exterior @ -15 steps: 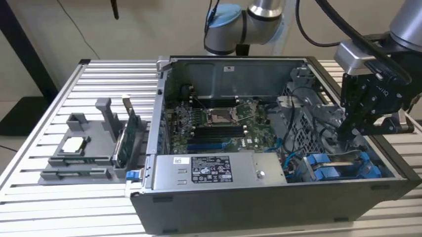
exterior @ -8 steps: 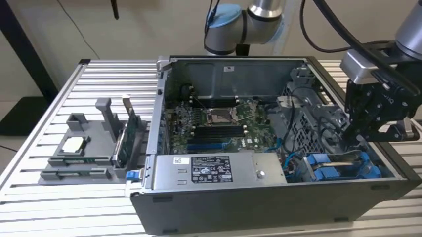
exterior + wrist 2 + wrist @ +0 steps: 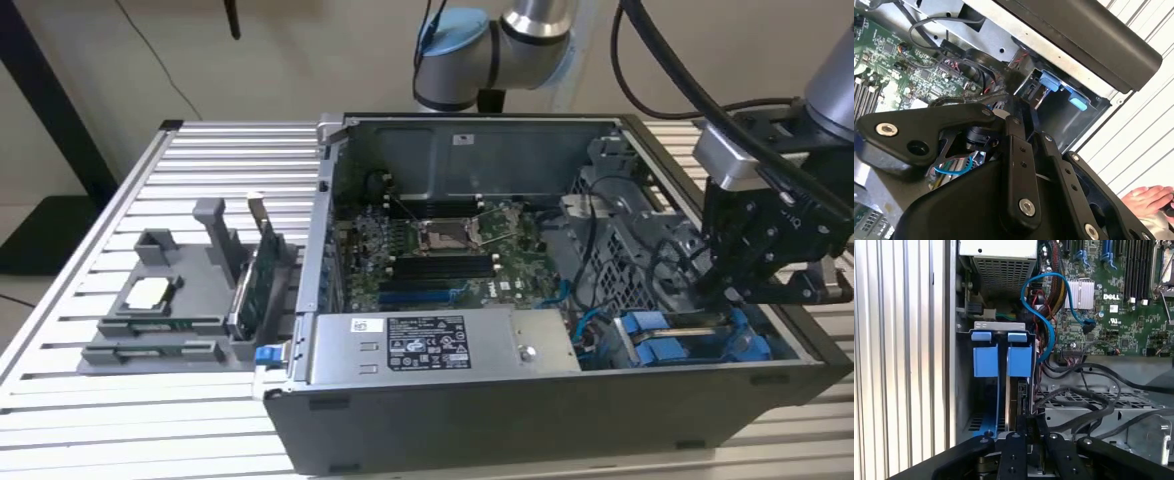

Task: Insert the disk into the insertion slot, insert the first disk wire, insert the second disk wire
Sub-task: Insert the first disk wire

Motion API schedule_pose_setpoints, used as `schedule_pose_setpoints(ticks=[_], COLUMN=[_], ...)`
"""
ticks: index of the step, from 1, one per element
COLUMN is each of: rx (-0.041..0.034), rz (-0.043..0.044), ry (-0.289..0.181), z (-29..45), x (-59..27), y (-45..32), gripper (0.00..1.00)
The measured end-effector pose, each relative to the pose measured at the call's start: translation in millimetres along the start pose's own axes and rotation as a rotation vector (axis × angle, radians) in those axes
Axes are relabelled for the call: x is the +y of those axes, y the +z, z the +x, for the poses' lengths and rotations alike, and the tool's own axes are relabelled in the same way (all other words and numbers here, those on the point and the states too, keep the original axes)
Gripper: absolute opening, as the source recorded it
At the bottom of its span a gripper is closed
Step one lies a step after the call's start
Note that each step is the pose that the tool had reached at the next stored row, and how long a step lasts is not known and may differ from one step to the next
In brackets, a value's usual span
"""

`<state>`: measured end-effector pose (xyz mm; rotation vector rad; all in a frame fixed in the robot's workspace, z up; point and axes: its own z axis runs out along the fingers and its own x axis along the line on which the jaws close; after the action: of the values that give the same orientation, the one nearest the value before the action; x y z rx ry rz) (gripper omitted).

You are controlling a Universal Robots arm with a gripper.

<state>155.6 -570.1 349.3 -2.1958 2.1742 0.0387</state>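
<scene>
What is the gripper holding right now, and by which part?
The gripper seems to pinch a disk wire by its connector end, at the insertion slot; the contact is partly hidden.

Hand (image 3: 742,294) over insertion slot (image 3: 694,345); motherboard (image 3: 441,250) beside slot, inside case (image 3: 534,405).

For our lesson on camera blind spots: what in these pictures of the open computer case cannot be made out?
Exterior view: the gripper covers part of the insertion slot.
First wrist view: blue carriers seen end-on; contents unclear.
Second wrist view: hand cut off by the edge.
</scene>
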Motion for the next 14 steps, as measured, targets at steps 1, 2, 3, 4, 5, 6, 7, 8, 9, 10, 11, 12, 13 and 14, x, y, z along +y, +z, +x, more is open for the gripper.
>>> schedule_pose_setpoints(ticks=[1,2,3,4,5,6,7,8,9,10,11,12,13,14], rx=[0.0002,0.0003,0.0002,0.0002,0.0002,0.0003,0.0005,0.0003,0.0003,0.0003,0.0001,0.0004,0.0005,0.0005], rz=[0.0,0.0,0.0,0.0,0.0,0.0,0.0,0.0,0.0,0.0,0.0,0.0,0.0,0.0001], ry=[0.0,0.0,0.0,0.0,0.0,0.0,0.0,0.0,0.0,0.0,0.0,0.0,0.0,0.0], z=[0.5,0.9,1.0,1.1,1.2,1.2,1.2,1.2,1.3,1.3,1.3,1.3,1.4,1.4], x=[-0.2,-0.4,-0.8,-1.2,-1.5,-2.0,-2.2,-2.4,-2.8,-3.1,-3.2,-3.2,-3.5,-3.9], y=[1.2,2.4,3.8,4.9,5.6,6.0,6.3,6.8,7.1,7.5,8.1,8.5,8.9,9.4], gripper=[0.19,0.19,0.19,0.19,0.19,0.19,0.19,0.19,0.19,0.19,0.19,0.19,0.19,0.19])
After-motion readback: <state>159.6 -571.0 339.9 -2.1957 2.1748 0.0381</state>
